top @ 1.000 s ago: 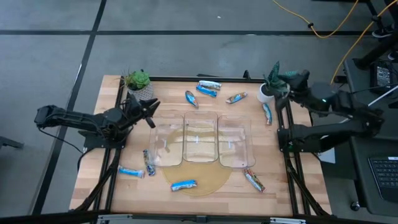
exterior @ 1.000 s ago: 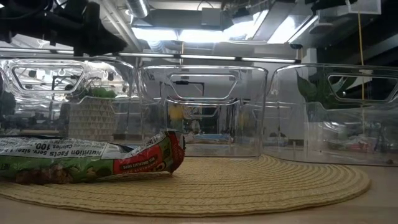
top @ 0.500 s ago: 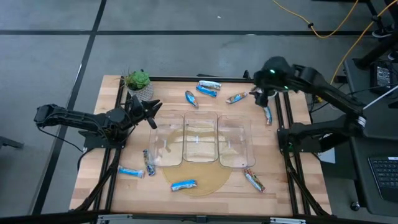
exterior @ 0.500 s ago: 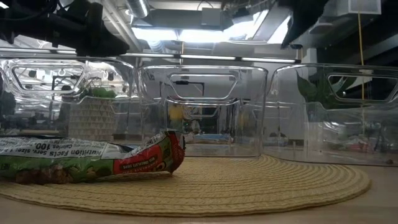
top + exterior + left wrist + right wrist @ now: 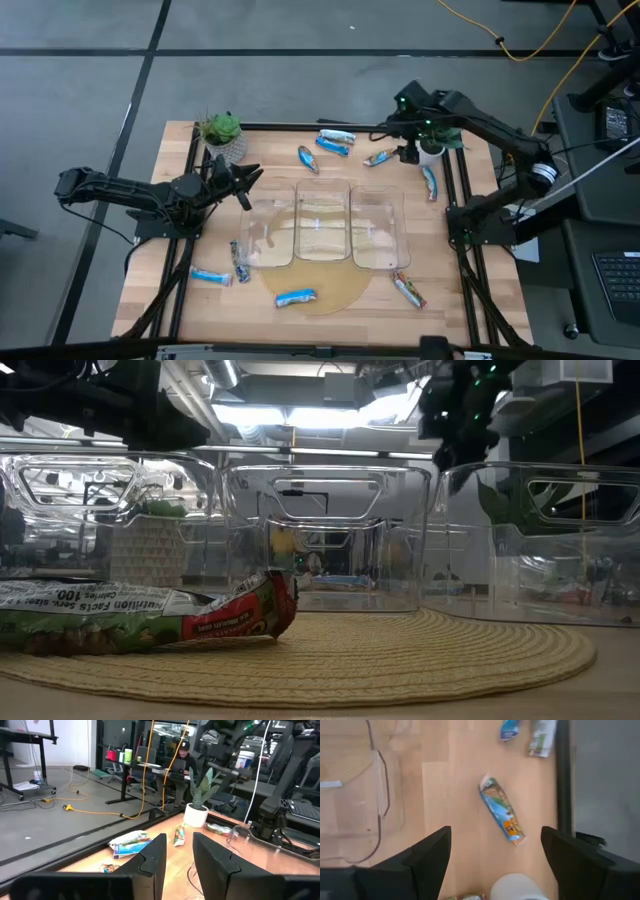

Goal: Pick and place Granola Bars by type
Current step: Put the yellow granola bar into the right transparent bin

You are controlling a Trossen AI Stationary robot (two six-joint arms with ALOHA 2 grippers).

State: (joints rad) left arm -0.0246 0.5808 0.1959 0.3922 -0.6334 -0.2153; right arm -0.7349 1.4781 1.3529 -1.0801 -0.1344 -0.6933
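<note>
Bin glare blurs the low view, yet beside the clear bins (image 5: 323,226) a blue-orange granola bar (image 5: 502,811) lies under the wide-open right gripper (image 5: 404,151); left gripper (image 5: 243,184) fingers slightly parted, empty

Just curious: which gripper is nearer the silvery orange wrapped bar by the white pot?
Right. The right gripper hovers beside the silvery orange wrapped bar; the left gripper hangs far across the table.

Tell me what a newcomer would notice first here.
Three clear bins sit side by side mid-table, with wrapped bars scattered around them. The right end effector, wide open, hangs above an orange-marked bar near the far edge. The left end effector waits beside the left bin.
</note>
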